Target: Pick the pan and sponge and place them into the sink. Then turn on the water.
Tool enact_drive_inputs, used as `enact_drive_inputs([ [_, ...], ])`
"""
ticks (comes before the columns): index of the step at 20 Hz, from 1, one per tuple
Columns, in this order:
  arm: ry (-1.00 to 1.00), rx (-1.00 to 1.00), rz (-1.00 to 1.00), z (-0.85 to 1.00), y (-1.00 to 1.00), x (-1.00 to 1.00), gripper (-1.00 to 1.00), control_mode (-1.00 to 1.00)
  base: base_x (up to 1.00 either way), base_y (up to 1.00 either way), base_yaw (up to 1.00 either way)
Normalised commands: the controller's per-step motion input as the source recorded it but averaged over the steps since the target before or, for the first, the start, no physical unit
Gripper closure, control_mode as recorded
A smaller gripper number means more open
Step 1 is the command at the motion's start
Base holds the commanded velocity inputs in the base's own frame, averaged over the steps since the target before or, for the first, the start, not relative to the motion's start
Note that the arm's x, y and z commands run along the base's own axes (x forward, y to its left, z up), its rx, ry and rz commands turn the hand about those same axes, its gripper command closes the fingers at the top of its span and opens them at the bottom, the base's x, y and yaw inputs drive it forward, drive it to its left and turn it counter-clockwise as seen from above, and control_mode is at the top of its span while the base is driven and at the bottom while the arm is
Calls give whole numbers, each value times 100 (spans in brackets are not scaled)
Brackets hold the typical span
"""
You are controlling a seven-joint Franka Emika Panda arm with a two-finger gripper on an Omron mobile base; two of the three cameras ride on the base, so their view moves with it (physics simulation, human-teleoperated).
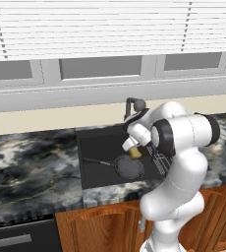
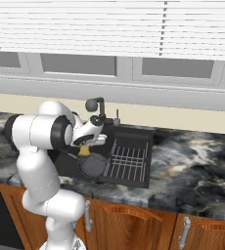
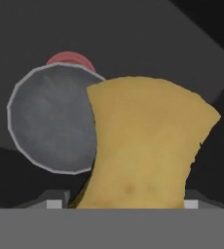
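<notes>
Claw (image 1: 134, 152) grips sponge (image 3: 143, 146) btwn its fingers, hanging over sink (image 1: 93, 170). Pan (image 1: 129, 168) lies flat in basin, handle pointing left; red drain (image 3: 71, 59) prob. partly under pan rim. Marble worktop (image 1: 31, 167) surrounds sink.

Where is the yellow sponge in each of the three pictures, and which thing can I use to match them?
Left base view: the sponge is right of centre, below the gripper, over the sink.
Right base view: it is left of centre, under the white hand, above the pan.
Hand view: it is large, in the centre and lower right.
Shared landmark: the round dark pan lying in the sink.
</notes>
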Motion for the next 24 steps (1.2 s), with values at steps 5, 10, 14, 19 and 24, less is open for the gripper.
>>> enact_drive_inputs([
  [5, -7, -2, 4, -26, 9, 8, 100, -100, 0, 0, 0],
  [10, -6, -2, 4, -26, 5, 14, 100, -100, 0, 0, 0],
  [14, -1, -2, 1, -17, -6, 19, 100, -100, 0, 0, 0],
  [19, 6, -2, -1, -13, -11, 22, 100, -100, 0, 0, 0],
  [24, 4, -2, 0, -20, -4, 26, 100, -100, 0, 0, 0],
])
